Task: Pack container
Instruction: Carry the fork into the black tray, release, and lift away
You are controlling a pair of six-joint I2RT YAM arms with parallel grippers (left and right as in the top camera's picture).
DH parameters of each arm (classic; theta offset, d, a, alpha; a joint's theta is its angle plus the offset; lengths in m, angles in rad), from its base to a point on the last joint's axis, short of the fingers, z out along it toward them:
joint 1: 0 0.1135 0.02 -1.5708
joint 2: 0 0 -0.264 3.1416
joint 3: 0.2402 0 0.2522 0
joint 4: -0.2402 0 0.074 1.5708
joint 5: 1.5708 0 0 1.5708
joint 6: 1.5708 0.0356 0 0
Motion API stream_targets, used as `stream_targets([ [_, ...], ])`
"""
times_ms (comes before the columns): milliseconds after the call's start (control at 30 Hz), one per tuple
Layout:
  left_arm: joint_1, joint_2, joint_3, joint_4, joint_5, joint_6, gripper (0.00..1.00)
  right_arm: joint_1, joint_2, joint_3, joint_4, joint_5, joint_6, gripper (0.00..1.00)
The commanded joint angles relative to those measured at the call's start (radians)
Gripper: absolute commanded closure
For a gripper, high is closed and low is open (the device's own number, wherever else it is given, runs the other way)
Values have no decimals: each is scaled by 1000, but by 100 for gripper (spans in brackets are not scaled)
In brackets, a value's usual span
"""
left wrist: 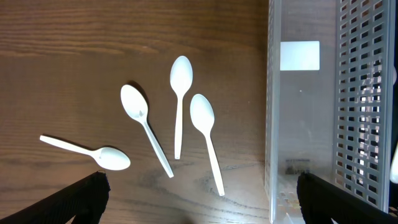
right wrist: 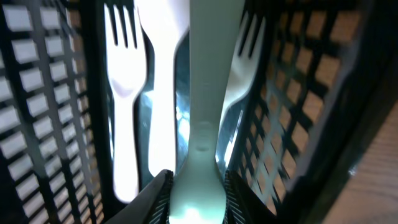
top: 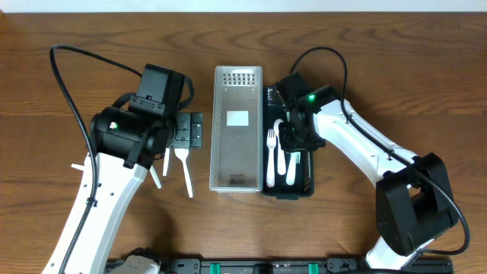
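Note:
Several white plastic spoons (left wrist: 181,81) lie loose on the wooden table left of the grey perforated container (top: 215,129); they also show in the overhead view (top: 185,171). My left gripper (left wrist: 205,211) hovers above them, open wide and empty; overhead it sits at the container's left side (top: 186,131). The black basket (top: 308,179) right of the container holds white forks (top: 272,156). My right gripper (right wrist: 196,180) is down inside the basket, opening around the handle of a white utensil (right wrist: 208,93) whose head is out of view. Forks (right wrist: 124,62) lie beneath it.
The grey container (left wrist: 301,112) has a white label on its floor and stands against the black basket's mesh wall (right wrist: 37,93). One spoon (top: 76,166) lies apart at the far left. Both arms' cables arc over the back of the table.

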Motion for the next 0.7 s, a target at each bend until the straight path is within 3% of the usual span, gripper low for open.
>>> stream_targets([
  [0, 4, 1, 1, -2, -8, -17, 2, 9, -3, 3, 17, -4, -5, 64],
  [67, 4, 1, 1, -2, -8, -16, 2, 9, -3, 12, 32, -4, -31, 49],
  [300, 4, 1, 1, -3, -9, -14, 2, -19, -14, 224, -19, 53, -126, 34],
  [400, 4, -2, 1, -13, -9, 14, 2, -63, -33, 381, -98, 135, -134, 17],
  [467, 4, -5, 2, -19, -8, 13, 2, -115, -48, 481, -154, 177, -169, 1],
  [667, 4, 17, -7, -17, -8, -77, 2, -346, -66, 605, -268, 166, -266, 1],
])
